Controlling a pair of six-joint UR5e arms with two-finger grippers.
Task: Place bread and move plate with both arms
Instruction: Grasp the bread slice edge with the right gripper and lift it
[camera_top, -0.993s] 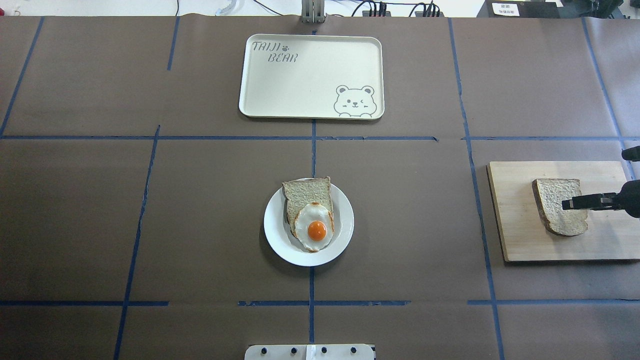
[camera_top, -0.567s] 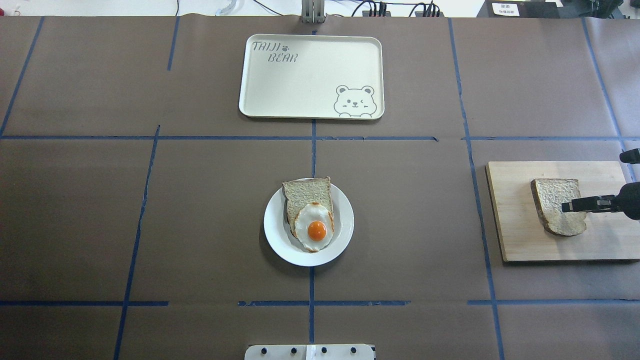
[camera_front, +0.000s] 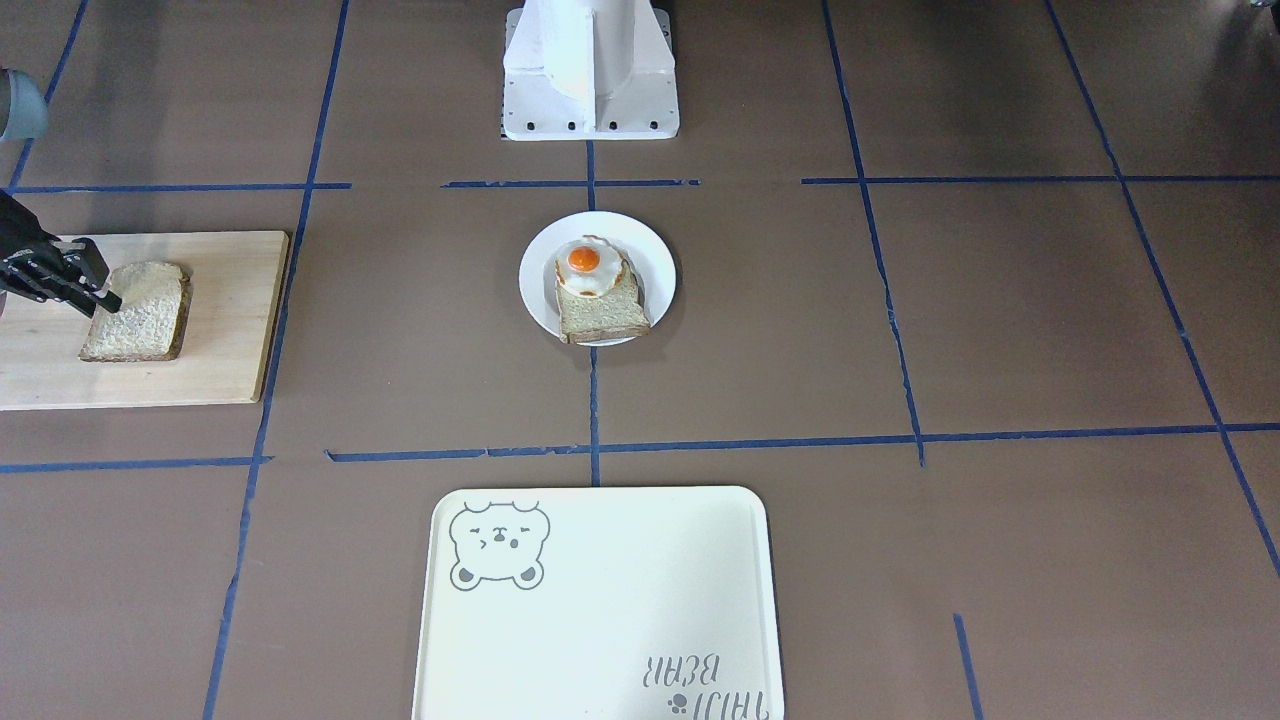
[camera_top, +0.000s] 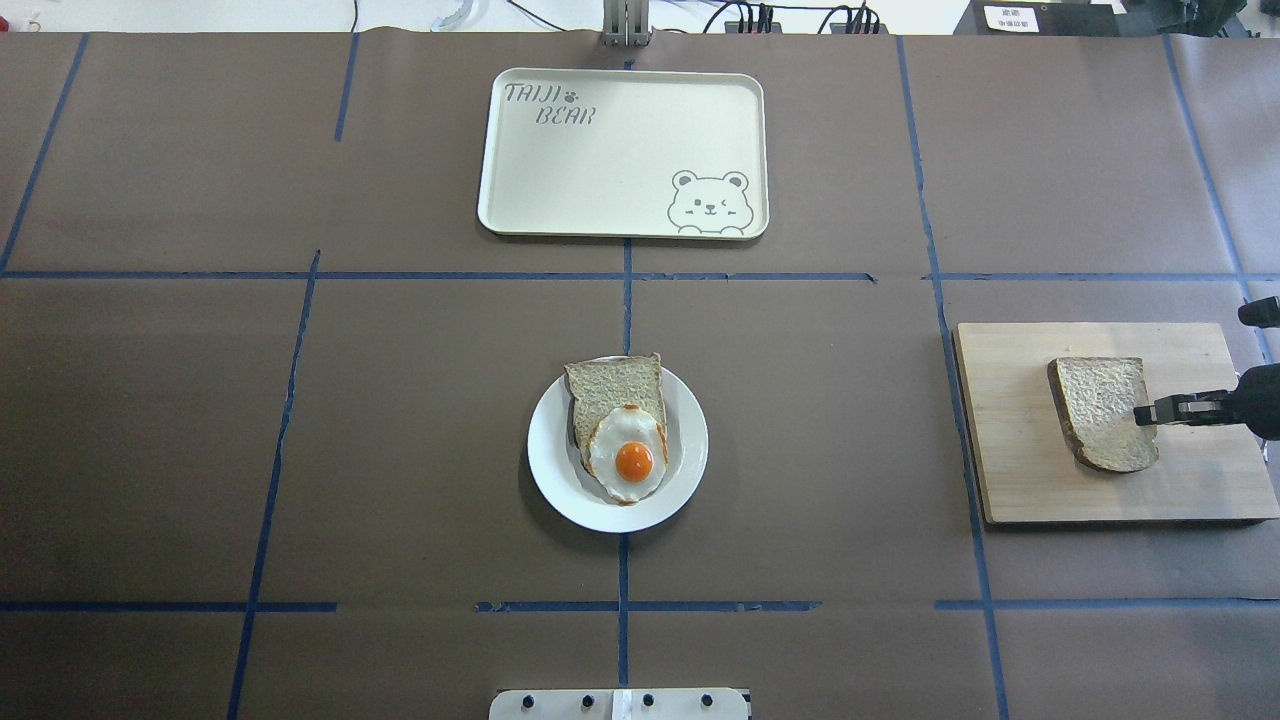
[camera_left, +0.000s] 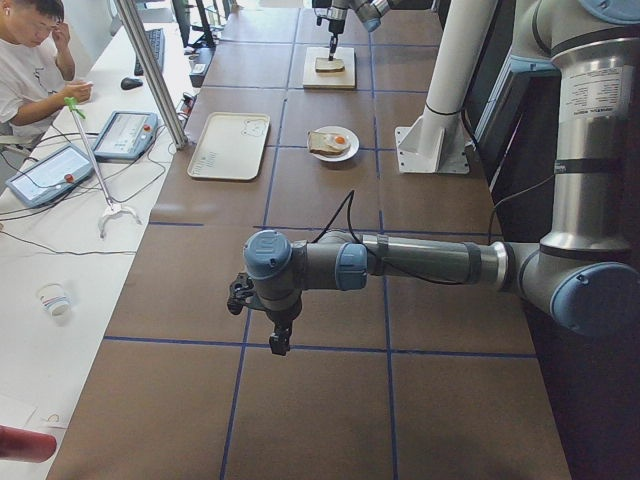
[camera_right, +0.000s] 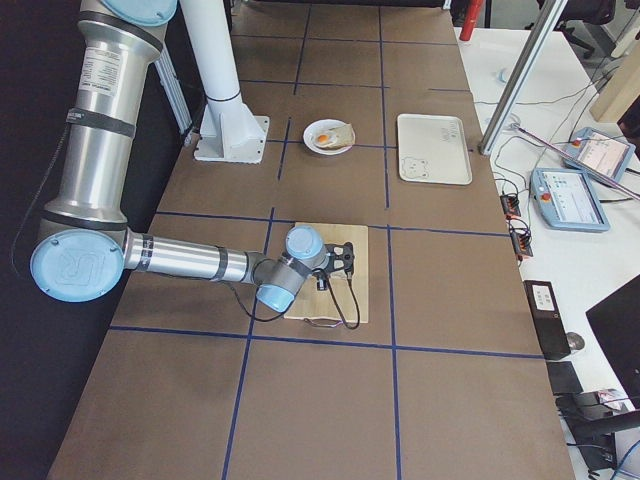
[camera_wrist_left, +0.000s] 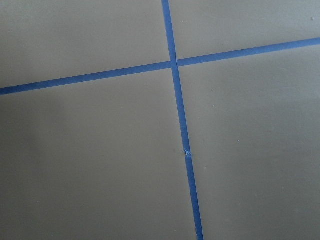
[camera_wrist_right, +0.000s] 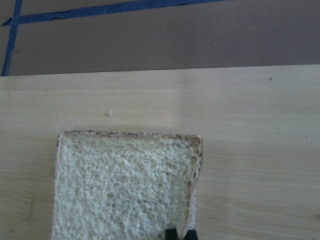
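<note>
The bread (camera_top: 1100, 412) lies flat on a pale wooden board (camera_top: 1010, 480) at the table's right. My right gripper (camera_top: 1140, 414) is at the slice's right edge, its black fingertips close together. In the right wrist view the fingertips (camera_wrist_right: 171, 234) pinch the curled-up edge of the bread (camera_wrist_right: 125, 190). The white plate (camera_top: 690, 470) sits at the table's middle with another bread slice (camera_top: 615, 385) and a fried egg (camera_top: 630, 455) on it. My left gripper (camera_left: 278, 345) hangs over bare table far to the left. I cannot tell whether it is open or shut.
A cream tray with a bear drawing (camera_top: 600, 180) lies at the far side of the table behind the plate. The white robot pedestal (camera_front: 590, 70) stands on the near side. Blue tape lines cross the brown table cover.
The board and the bread on it have slid a little to the left. My right gripper's tip now sits nearer the slice's right edge.
</note>
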